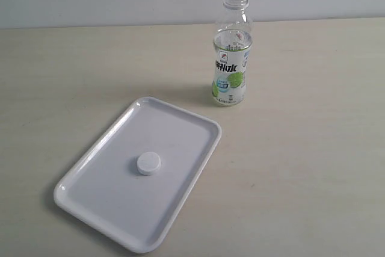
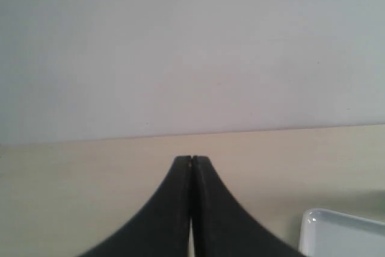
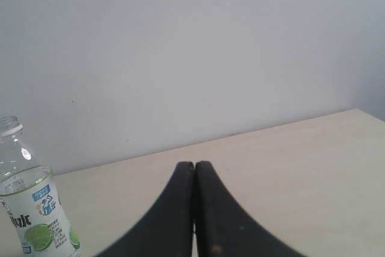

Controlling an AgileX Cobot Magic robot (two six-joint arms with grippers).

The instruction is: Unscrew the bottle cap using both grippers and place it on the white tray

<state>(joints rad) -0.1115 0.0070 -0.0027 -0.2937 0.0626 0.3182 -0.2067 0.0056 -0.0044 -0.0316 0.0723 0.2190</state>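
On the pale bench (image 1: 313, 148) the white tray (image 1: 96, 173) lies toward the near left. The cap (image 1: 148, 164) sits flat on the tray, roughly at its middle and apart from every rim. The bottle (image 1: 231, 70) stands upright on the bench beyond the tray's far right corner, near it but not touching. Its neck is bare and open at the top.

Neither arm shows in the exterior view, but each wrist view shows its own hand. The left hand (image 2: 191, 159) has its two dark fingers pressed together with nothing between them. It is held over bare bench, and a corner of the tray shows at the edge of that view. The right hand (image 3: 194, 164) is likewise clenched on nothing, and the bottle (image 3: 33, 215) shows at the edge of its view, well apart from the fingertips. Both hands face a plain pale wall (image 2: 180, 46).

Judging from how things lie, the task looks finished. The cap is off the bottle and resting on the tray, the bottle is standing, and neither hand holds or touches anything. No step of the task itself seems left. Whether the cap lies open side up or down cannot be told from here.
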